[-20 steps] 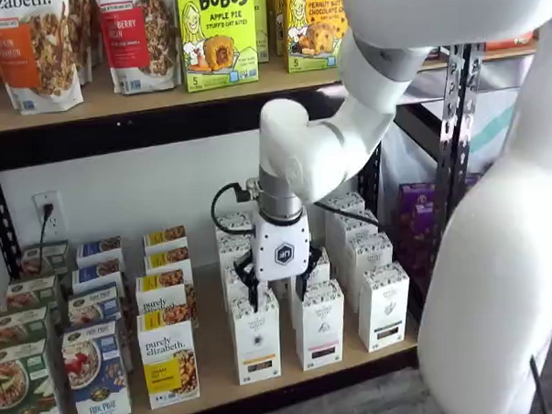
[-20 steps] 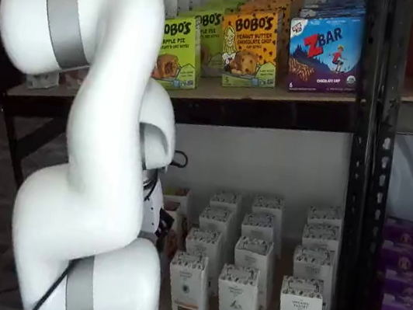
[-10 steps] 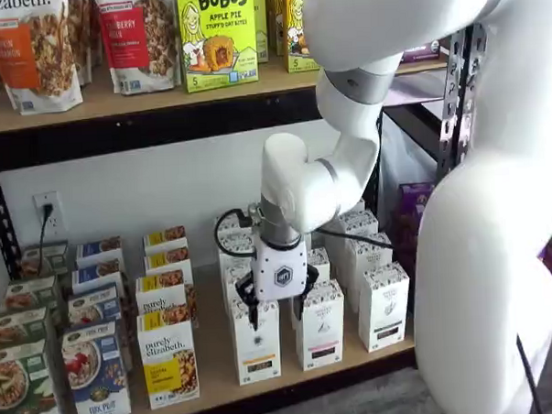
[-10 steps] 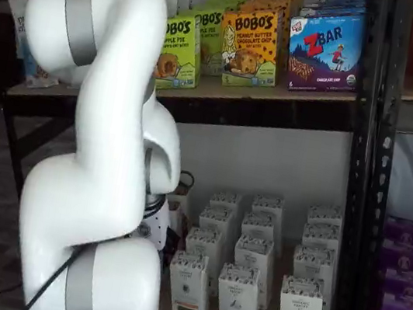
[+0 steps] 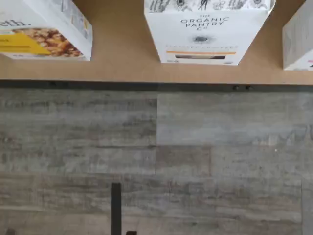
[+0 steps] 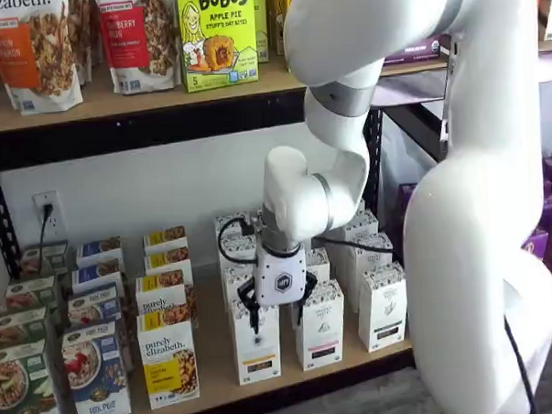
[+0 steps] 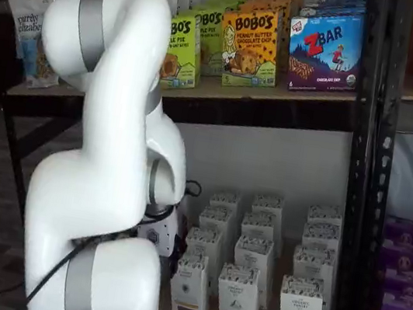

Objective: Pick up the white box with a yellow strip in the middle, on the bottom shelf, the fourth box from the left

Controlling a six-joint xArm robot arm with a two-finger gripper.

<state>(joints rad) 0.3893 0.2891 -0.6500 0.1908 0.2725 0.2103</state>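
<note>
The white box (image 6: 257, 347) with a yellow-orange strip stands at the front of the bottom shelf (image 6: 209, 361), right of the purely elizabeth cartons. In the wrist view the white box (image 5: 205, 34) shows its round logo and yellow strip, standing near the edge of the tan shelf board (image 5: 122, 61). My gripper (image 6: 279, 315) hangs just in front of and above the box's top. Its two black fingers are spread apart with a gap, one on each side of the box's right top corner. It holds nothing. In a shelf view my arm hides the gripper, and the box (image 7: 189, 288) shows beside the arm.
Like white cartons stand to the right, one with a pinkish strip (image 6: 320, 326) and one with a dark strip (image 6: 383, 308). More rows stand behind. A purely elizabeth carton (image 6: 167, 360) stands to the left. The upper board (image 6: 116, 102) bears snack bags. Grey plank floor (image 5: 156, 156) lies below.
My gripper has come down and slightly forward, from higher up in front of the shelf to the top of the front white box. The big arm links have swung left. The boxes have not moved.
</note>
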